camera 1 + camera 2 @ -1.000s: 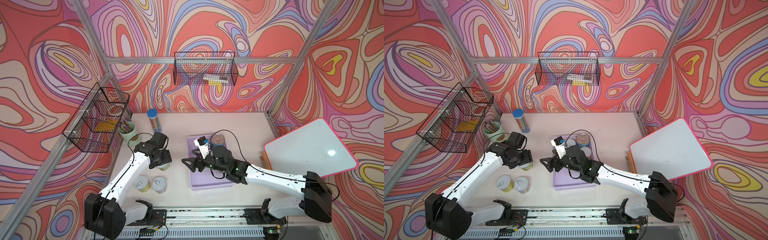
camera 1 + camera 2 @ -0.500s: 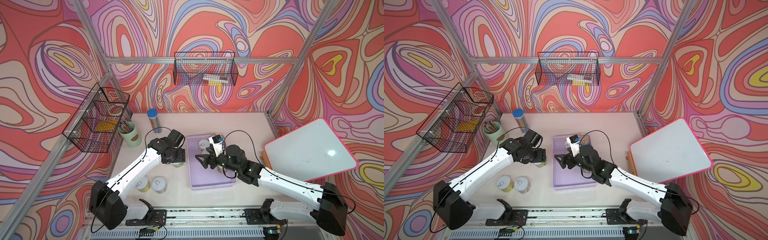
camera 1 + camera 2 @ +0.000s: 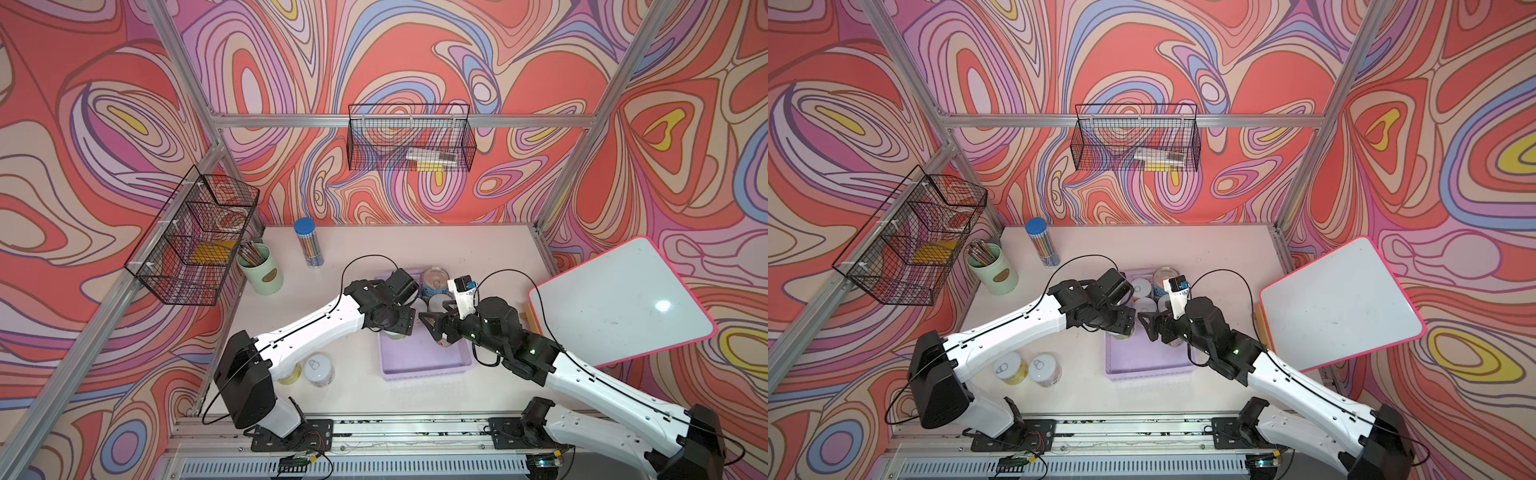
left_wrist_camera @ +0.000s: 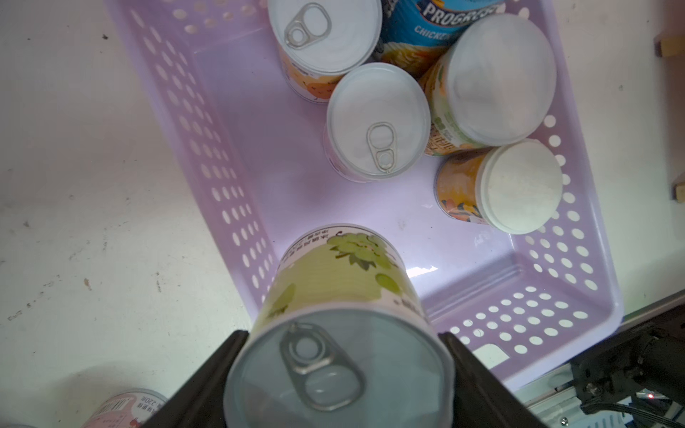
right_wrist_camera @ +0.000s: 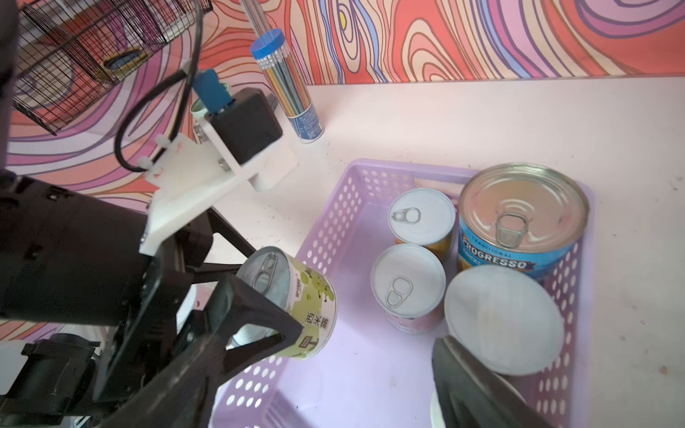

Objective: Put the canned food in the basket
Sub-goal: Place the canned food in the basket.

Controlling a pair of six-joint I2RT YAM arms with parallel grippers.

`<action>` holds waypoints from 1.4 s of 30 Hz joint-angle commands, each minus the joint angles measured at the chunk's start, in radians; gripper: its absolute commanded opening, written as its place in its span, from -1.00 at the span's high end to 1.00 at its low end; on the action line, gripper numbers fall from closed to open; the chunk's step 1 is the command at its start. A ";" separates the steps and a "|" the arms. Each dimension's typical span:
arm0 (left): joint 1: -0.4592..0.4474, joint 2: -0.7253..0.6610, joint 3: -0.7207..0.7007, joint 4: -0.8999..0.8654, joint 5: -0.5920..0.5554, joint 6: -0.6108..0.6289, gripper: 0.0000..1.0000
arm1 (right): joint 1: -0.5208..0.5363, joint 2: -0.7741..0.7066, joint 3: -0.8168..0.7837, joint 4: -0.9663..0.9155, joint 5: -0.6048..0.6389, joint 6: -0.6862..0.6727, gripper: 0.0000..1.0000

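I look into a booth whose walls (image 3: 395, 50) close in on three sides, printed all over with swirling bands of red, pink, lilac, blue and yellow. Silver metal posts (image 3: 570, 166) stand in the back corners, and a metal rail (image 3: 291, 120) crosses the back wall. A black wire basket (image 3: 374, 145) hangs from that rail, and a longer wire basket (image 3: 174, 282) hangs on the left side. The table (image 3: 415, 245) is pale pinkish-white with small scuffs. At its right edge a pink-rimmed whiteboard (image 3: 615, 299) sits tilted, with a bright spot of light glaring on it.
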 commanded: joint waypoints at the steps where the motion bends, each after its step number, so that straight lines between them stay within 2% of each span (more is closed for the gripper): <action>1: -0.031 0.022 0.047 0.072 -0.026 -0.025 -0.41 | -0.017 -0.043 -0.020 -0.097 0.031 0.022 -0.81; 9: -0.096 0.087 0.021 0.140 -0.092 -0.104 -0.36 | -0.107 -0.070 -0.033 -0.149 0.016 0.079 -0.81; 16: -0.121 0.158 0.000 0.231 -0.083 -0.142 -0.35 | -0.147 -0.090 -0.079 -0.136 -0.029 0.117 -0.79; 25: -0.124 0.217 0.008 0.281 -0.119 -0.179 -0.31 | -0.150 -0.191 -0.114 -0.168 0.030 0.142 -0.78; 38: -0.125 0.284 0.028 0.327 -0.126 -0.216 -0.31 | -0.150 -0.199 -0.109 -0.195 0.046 0.137 -0.78; 42: -0.126 0.304 0.039 0.334 -0.123 -0.218 -0.38 | -0.150 -0.197 -0.108 -0.194 0.044 0.136 -0.78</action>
